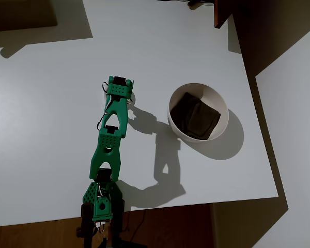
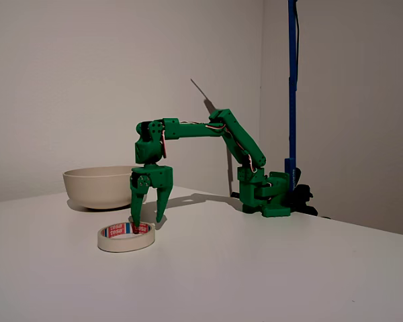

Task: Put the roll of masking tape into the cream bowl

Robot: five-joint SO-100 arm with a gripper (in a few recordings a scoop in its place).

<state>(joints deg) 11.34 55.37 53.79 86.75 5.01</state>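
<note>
Overhead view: a flat matt white worktop (image 1: 51, 129) stands on a brown wooden floor (image 1: 237, 227), with a second white surface (image 1: 294, 129) off its right edge. The green five-joint arm (image 1: 109, 150) is mounted at the near edge and reaches up the picture over the middle of the worktop, casting a hard shadow to its right. The round, smooth cream-white bowl (image 1: 223, 111) with a dark brown-black patch inside sits right of the arm, apart from it and inside the right edge. The worktop is bare left of the arm and above it. The arm's head covers the pincer; a sliver of pale ring shows beside it at (image 1: 132, 98), too small to identify with certainty.

Fixed view: the side-on camera shows plain white walls (image 2: 74, 74) and a blue upright pole (image 2: 292, 80) behind the arm's base. The thin cream-white ring of masking tape (image 2: 125, 237), red and blue print on its inner face, lies flat on the worktop (image 2: 269, 268) in front of the cream bowl (image 2: 97, 186), well outside it. The green pincer (image 2: 146, 219) points straight down with its jaws spread, released; one tip is inside the ring's hollow, the other just behind the ring wall. Whether either tip touches the tape cannot be told.
</note>
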